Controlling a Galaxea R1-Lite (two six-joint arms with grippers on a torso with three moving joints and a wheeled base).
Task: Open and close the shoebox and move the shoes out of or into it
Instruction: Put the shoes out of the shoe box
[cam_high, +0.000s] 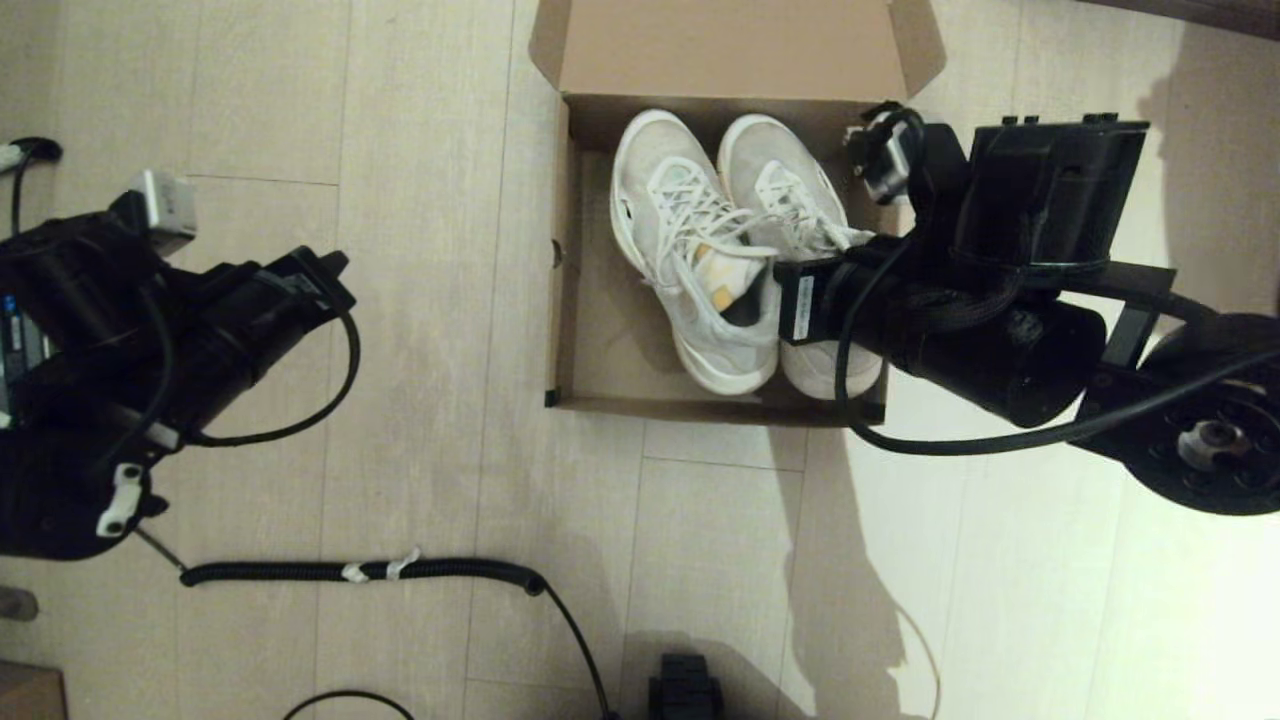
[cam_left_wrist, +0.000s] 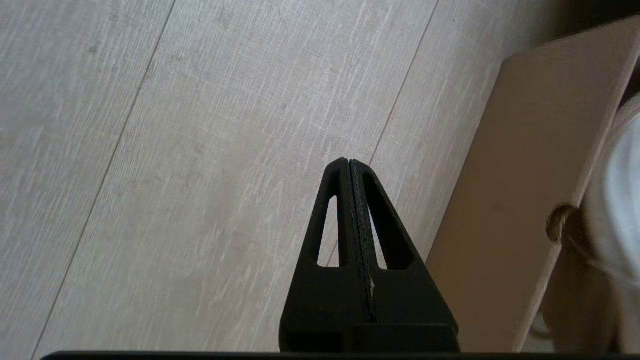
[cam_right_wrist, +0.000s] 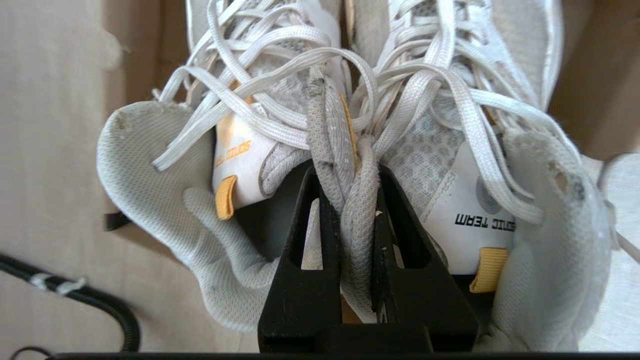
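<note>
The brown cardboard shoebox (cam_high: 600, 330) lies open on the floor, its lid (cam_high: 720, 45) folded back on the far side. Both white sneakers (cam_high: 690, 250) are being lifted side by side out of it, toes pointing away from me. My right gripper (cam_right_wrist: 350, 172) reaches over the box from the right and is shut on the inner collars of the two shoes (cam_right_wrist: 345, 200), pinched together between its black fingers (cam_right_wrist: 305, 235). The right arm hides the collar of the right-hand shoe in the head view. My left gripper (cam_left_wrist: 348, 162) is shut on nothing, hovering above the floor left of the box wall (cam_left_wrist: 525, 200).
A black coiled cable (cam_high: 380, 572) runs across the pale wood floor (cam_high: 420, 380) in front of the box. A small black object (cam_high: 685, 690) sits at the near edge. A brown cardboard scrap (cam_high: 25, 690) shows at the lower left corner.
</note>
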